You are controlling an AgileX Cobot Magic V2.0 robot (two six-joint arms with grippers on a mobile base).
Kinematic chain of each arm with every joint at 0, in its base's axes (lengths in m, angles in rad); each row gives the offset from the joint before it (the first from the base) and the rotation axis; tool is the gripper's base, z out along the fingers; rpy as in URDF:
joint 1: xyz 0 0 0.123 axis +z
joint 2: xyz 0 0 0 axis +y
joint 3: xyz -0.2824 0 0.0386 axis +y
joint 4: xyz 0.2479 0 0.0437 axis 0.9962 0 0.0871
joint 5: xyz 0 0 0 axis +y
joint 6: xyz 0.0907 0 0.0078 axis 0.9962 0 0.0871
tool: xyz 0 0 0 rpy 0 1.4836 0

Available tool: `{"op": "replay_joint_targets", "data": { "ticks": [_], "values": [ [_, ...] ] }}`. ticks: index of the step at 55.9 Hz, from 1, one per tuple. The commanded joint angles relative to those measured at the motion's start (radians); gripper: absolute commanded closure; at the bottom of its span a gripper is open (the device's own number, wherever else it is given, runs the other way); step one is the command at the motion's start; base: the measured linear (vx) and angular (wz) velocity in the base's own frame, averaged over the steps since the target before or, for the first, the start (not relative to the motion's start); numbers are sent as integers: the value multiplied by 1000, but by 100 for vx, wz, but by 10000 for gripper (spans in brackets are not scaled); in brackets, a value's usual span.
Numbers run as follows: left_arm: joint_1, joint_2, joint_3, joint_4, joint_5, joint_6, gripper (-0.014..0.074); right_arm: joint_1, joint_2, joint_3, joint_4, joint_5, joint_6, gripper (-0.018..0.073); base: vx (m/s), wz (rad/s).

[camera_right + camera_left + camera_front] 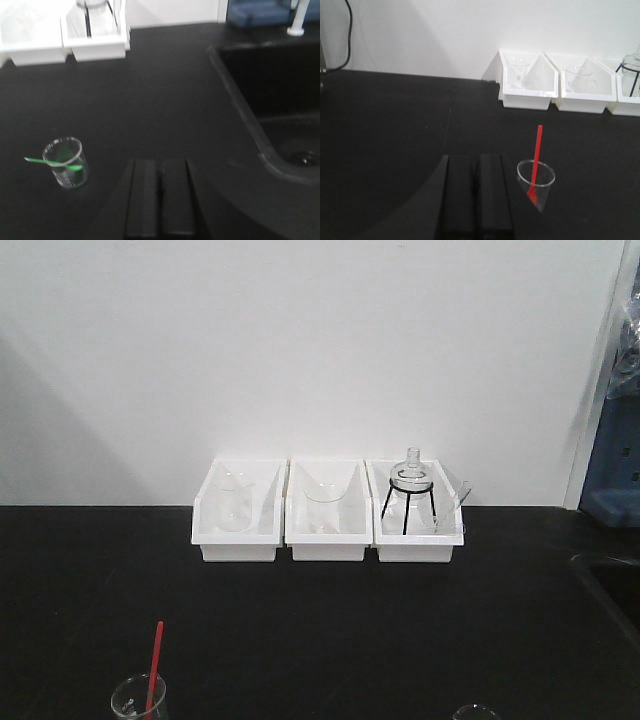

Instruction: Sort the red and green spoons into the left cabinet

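The red spoon [536,155] stands bowl-down in a small clear beaker [540,192] on the black counter, its handle leaning up out of the rim; it also shows at the bottom left of the front view as the red spoon [154,660]. My left gripper [475,159] is shut and empty, just left of that beaker. The green spoon [50,162] lies across the rim of a second beaker [66,172]. My right gripper [160,163] is shut and empty, to the right of it. The left cabinet is out of view.
Three white bins [328,540] holding glassware stand in a row against the back wall, the right one with a flask on a black wire stand [408,502]. A sunken black sink [280,100] opens at the right. A blue unit [612,450] stands at the far right.
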Motion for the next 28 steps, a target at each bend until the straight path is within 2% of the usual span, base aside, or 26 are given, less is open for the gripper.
{"op": "replay_joint_targets", "data": {
  "ticks": [1, 15, 22, 28],
  "values": [
    [2, 34, -35, -13, -89, -9, 601, -4, 62, -35, -15, -140, -10, 558, 0, 0],
    [2, 63, -35, -12, -104, -5, 565, -4, 134, -35, -14, -303, -7, 545, 0, 0],
    [2, 75, -35, -12, -163, 4, 494, -4, 135, -35, -13, -399, -6, 522, 0, 0],
    [2, 88, -35, -12, -225, 33, 402, -4, 136, -35, -13, -401, -6, 484, 0, 0]
  ]
}}
